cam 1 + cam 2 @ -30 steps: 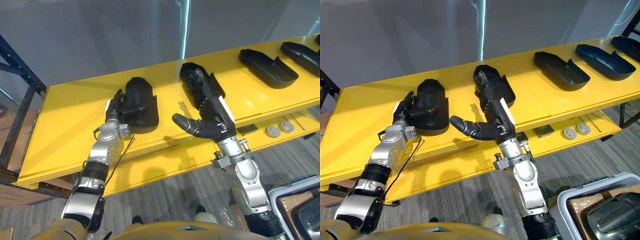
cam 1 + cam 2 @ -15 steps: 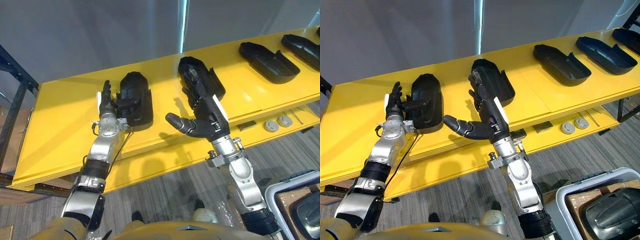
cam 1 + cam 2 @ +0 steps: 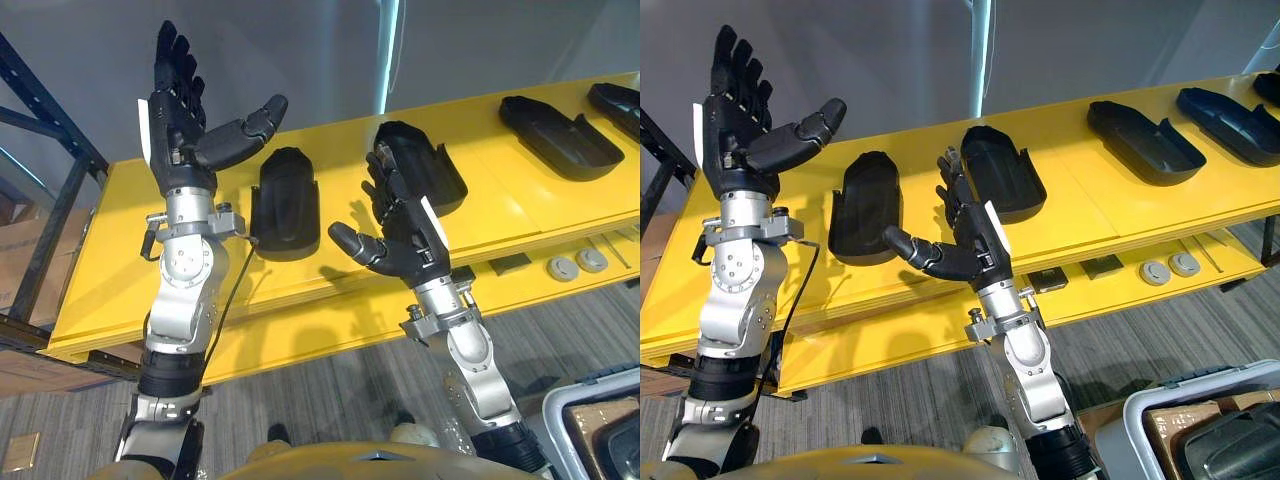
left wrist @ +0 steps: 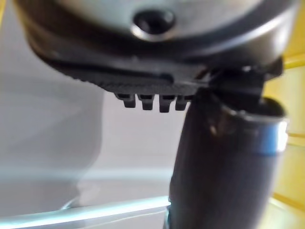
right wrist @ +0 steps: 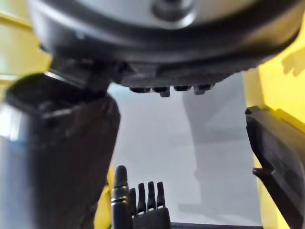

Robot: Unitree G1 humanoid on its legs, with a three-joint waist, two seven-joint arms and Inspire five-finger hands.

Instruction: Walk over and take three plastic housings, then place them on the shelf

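Our left robot hand (image 3: 176, 135) stands high above the yellow shelf (image 3: 110, 260), fingers straight and spread, holding nothing. Our right robot hand (image 3: 405, 242), also open and empty, hovers just before the middle housing (image 3: 440, 175). We see the left housing (image 3: 283, 205) and right housing (image 3: 560, 135) lying apart on the shelf

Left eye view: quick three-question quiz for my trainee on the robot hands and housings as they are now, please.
1. True or false: the left robot hand is holding a housing.
2. The right robot hand is: A) open, B) shut on a housing, C) shut and empty.
3. Fill in: the leftmost housing lies on the ___ shelf.

Key: 1 false; 2 A; 3 yellow.
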